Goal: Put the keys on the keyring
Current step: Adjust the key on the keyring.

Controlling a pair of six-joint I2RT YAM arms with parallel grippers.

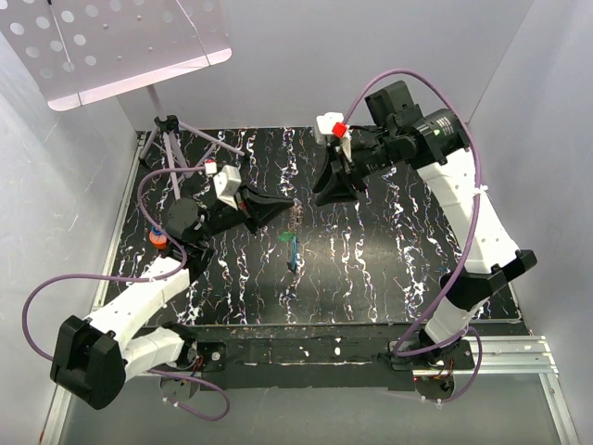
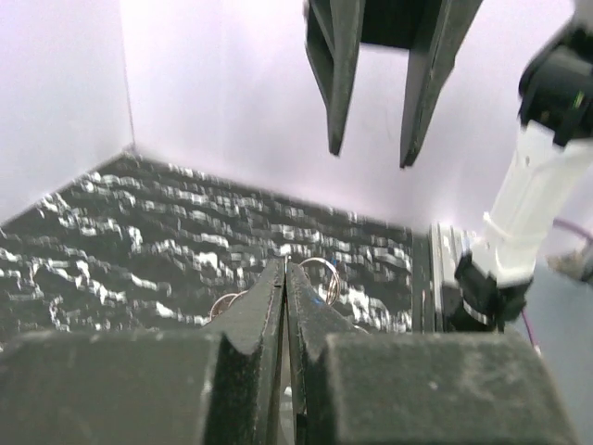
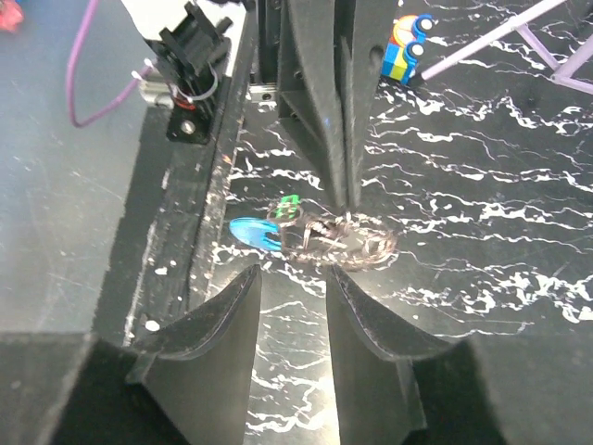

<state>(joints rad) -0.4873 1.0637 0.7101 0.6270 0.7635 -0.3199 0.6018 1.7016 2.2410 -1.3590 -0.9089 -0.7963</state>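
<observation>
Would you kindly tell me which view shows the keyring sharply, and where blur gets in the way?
Right wrist: keyring and keys fairly sharp. Left wrist: soft overall, the left gripper blurred up close. Top view: keyring barely separable from the table's white veining.

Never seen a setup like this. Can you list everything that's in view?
blue key: one, blue head, mid-table beside the ring
green key: one, green head, next to the blue one
keyring: one, silvery wire, at the left gripper's tips
toy: one, multicoloured, table's left edge
tripod: one, purple, far left corner
perforated panel: one, white, above that corner
table: one, black with white veins
left gripper: one, black, shut on the keyring
right gripper: one, black, open, facing it
</observation>
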